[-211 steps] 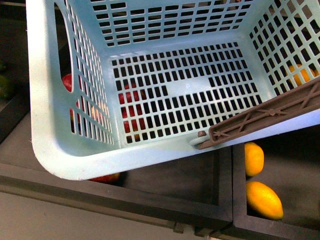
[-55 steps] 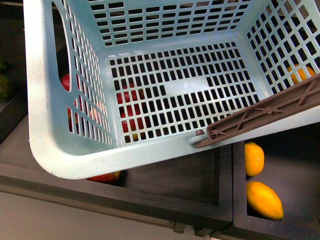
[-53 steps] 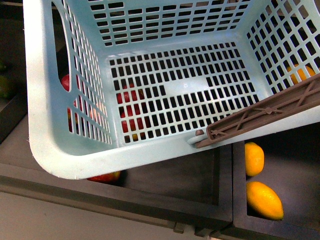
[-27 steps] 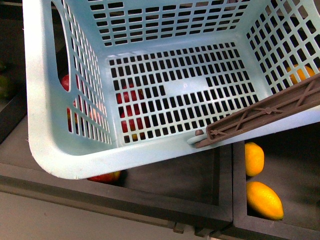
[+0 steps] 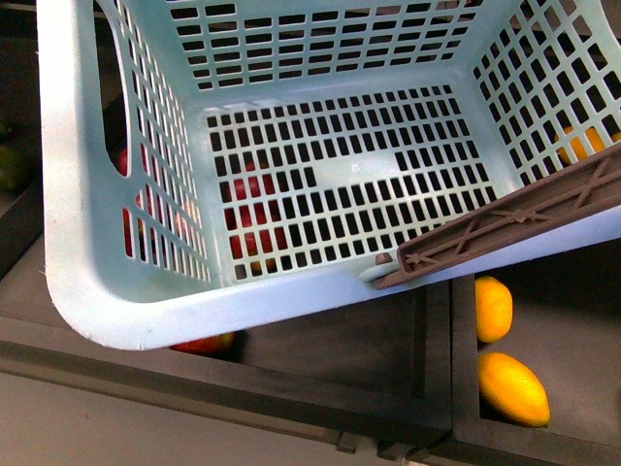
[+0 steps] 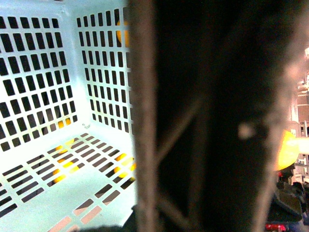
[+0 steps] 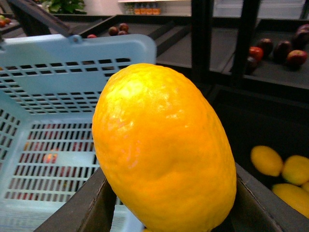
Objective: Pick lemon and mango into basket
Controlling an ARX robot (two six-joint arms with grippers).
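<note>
Basket [image 5: 68,194]: floor bare; brown handle [image 5: 505,228] along its near rim.
Right gripper [image 7: 166,215]: clamped on lemon [image 7: 164,145], just outside basket corner.
Left gripper: behind blurred handle; grip cannot be told.
Yellow fruits [image 5: 493,309] [image 5: 513,388]: in bin [image 5: 437,388] below basket's handle end.

Black display bins [image 5: 340,340] split by a divider wall [image 5: 451,349]; plain grey strip [image 5: 87,427] at 7 o'clock, front view. Further back: dark shelves [image 7: 275,75], black uprights [image 7: 200,43], pale wall [image 7: 101,6] at 12. Bright, even light.

Fruit shop: dark produce bins [image 5: 291,393], shopping basket [image 5: 87,243]
</note>
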